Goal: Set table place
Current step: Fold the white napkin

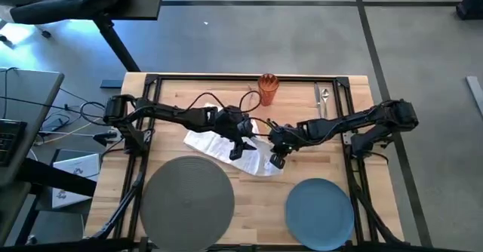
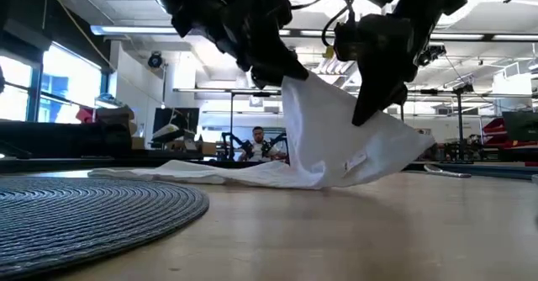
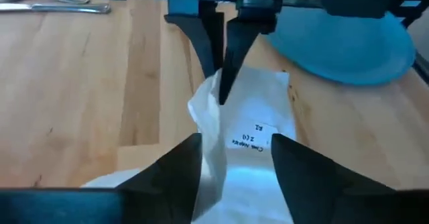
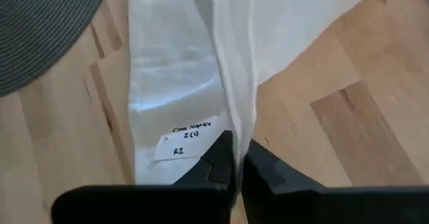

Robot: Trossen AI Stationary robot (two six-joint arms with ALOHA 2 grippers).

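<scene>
High view shows both arms meeting mid-table over the white napkin (image 1: 226, 148), which lies between the grey placemat (image 1: 186, 200) and the orange tumbler (image 1: 268, 88). Right gripper (image 4: 232, 162) is pressed together on a raised fold of it — left gripper (image 3: 234, 158) hangs spread over the cloth, gripping nothing. Best move, I'd say: keep that pinch firm and lift slowly so the fold doesn't slip, well clear of the blue plate (image 1: 320, 213) at the table's near edge.

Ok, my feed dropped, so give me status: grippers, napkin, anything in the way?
Right gripper shut on napkin, fold lifted mid-table. Left gripper open, straddling the same fold. Placemat and plate bare on the near side. Nothing blocking.
</scene>
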